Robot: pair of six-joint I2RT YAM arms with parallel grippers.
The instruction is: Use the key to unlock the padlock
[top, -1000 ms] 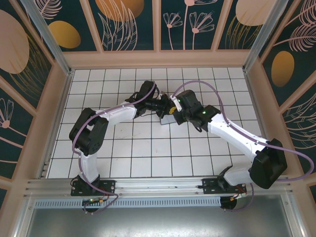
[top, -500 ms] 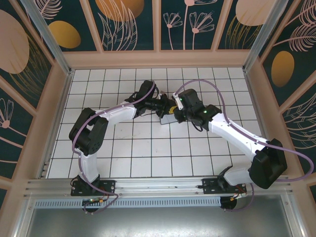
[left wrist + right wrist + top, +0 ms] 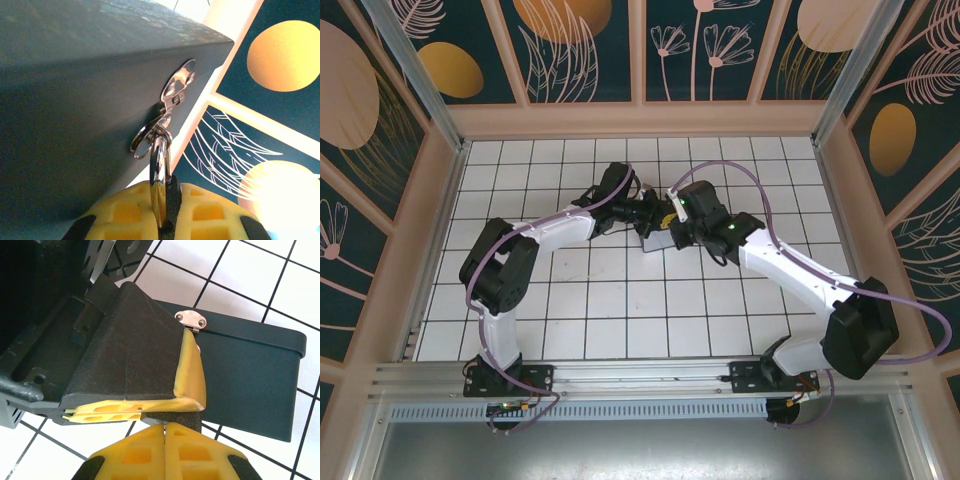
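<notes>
Closest to the right wrist cam, the right pincer [image 3: 165, 429] is squeezed fully shut with its pads touching. I honestly can't make out the key between them, it's either too small or hidden. Just past its tips is the left pincer [image 3: 189, 382], pointed in from the opposite side. Behind that the dark box [image 3: 250, 375] lies on the white tiled table [image 3: 240, 270].

From the left wrist cam, that pincer is clamped on a thin silvery loop that I take for the shackle of the padlock [image 3: 159, 165]. The dark body looks wedged between the pads. The loop hooks through a ring [image 3: 142, 142] hanging off the clasp [image 3: 177, 87] on the box's front.

My guess on the why: the left arm holds the lock steady and turned outward so the keyhole faces the right arm, which has to line the key up. It's a tiny target, so it'd be easy to slip.
</notes>
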